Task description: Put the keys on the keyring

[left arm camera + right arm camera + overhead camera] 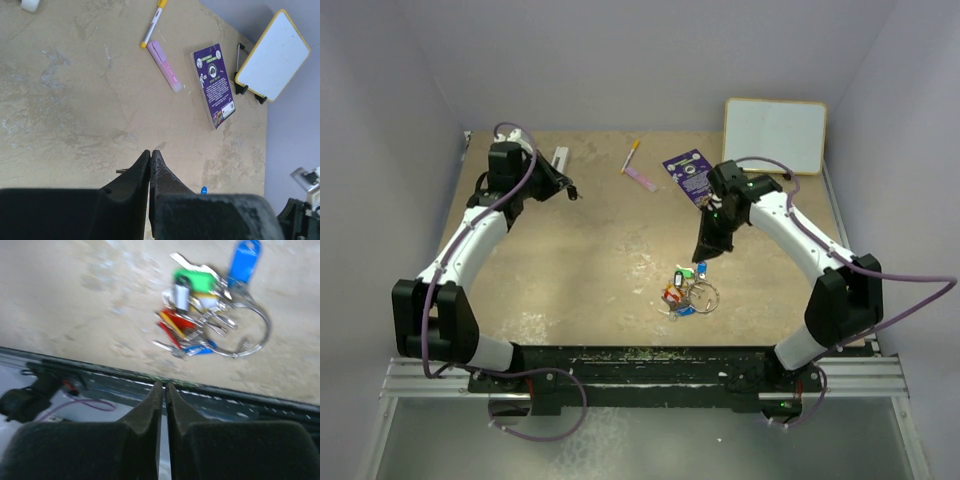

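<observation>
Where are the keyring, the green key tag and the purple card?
keyring (pixel 268 330), right wrist view, right arc of the wire
green key tag (pixel 195 279), right wrist view, middle of the plastic
purple card (pixel 215 82), left wrist view, centre of its face

Lavender walls (pixel 650 50), scuffed tan table (pixel 580 260)

Shiny metal keyring (pixel 267 332); keys (pixel 196 295) with glossy plastic tags; matt, scuffed table (pixel 590 250).

Behind the left gripper (pixel 150 152) and right gripper (pixel 164 384), both with matte black wedge-shaped fingers (pixel 130 186), run white curved arm shells (pixel 476 242) joined by blocky black joint housings (pixel 438 318); thin purple cables (pixel 517 127) loop alongside.
</observation>
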`<action>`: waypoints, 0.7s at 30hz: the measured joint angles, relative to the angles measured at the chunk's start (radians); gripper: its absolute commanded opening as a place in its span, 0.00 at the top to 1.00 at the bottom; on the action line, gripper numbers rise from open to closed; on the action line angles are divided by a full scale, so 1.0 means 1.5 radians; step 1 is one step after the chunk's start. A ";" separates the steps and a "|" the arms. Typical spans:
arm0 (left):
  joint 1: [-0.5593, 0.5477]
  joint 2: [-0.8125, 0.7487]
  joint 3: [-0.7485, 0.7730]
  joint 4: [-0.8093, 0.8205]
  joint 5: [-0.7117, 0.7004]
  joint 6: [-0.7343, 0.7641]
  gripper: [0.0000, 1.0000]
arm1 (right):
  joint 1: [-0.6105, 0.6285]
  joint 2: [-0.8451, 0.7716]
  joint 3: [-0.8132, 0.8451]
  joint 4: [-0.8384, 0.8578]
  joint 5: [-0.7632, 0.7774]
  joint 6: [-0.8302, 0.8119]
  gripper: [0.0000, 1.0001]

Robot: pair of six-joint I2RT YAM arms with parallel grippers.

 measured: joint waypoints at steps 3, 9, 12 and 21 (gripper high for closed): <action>0.001 -0.005 0.000 -0.002 -0.002 0.000 0.96 | -0.004 -0.034 -0.084 -0.012 0.025 0.008 0.80; 0.001 -0.005 0.000 -0.001 0.004 0.000 0.96 | -0.004 -0.120 -0.206 -0.039 0.086 0.073 0.77; 0.001 0.001 0.000 0.005 0.014 -0.001 0.96 | -0.004 -0.153 -0.227 -0.024 0.107 0.108 0.77; 0.001 0.052 0.000 0.009 0.043 -0.001 0.96 | 0.037 -0.129 -0.312 0.090 0.165 0.194 0.71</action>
